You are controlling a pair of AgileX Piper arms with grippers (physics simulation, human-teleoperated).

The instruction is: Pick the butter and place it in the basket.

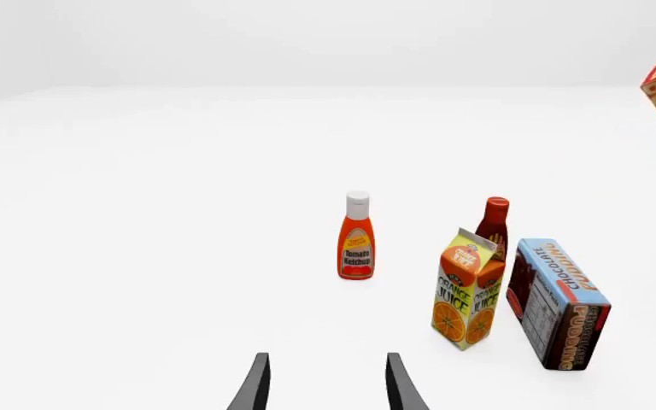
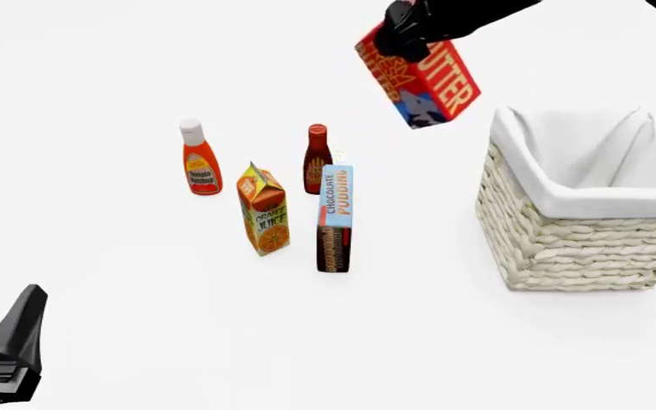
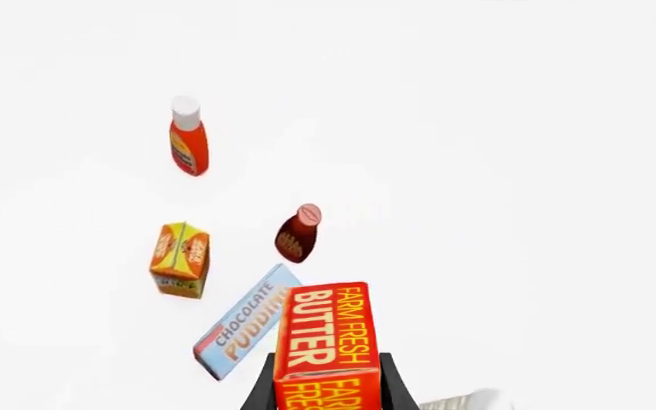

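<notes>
The table (image 2: 100,325) carries the basket (image 2: 556,248) at the right of the scene, with its cloth-lined opening facing upward and nothing visible inside it. The butter (image 2: 425,85) is off the table, suspended in the air to the left of the basket rim and slightly farther away, above the level of the rim. The right gripper (image 3: 325,389) is clamped on the butter, one finger on each side of the box, as the right wrist view shows. The box hangs tilted, its long axis running obliquely downward from the gripper toward the basket side. The governing relation for the coming move is therefore lateral: the basket opening lies to the right of and below the held box, so a transfer to the right followed by a descent or release appears to be required; the box does not yet appear to be over the opening. The left gripper (image 1: 325,384) is low at the near left of the table, fingers apart and holding nothing, well apart from both task items. Remaining on the table, left of the basket, are the chocolate pudding box (image 2: 335,218), the orange juice carton (image 2: 264,209), the tomato ketchup bottle (image 2: 199,160) and a dark red sauce bottle (image 2: 317,161), all clear of the transfer path.
</notes>
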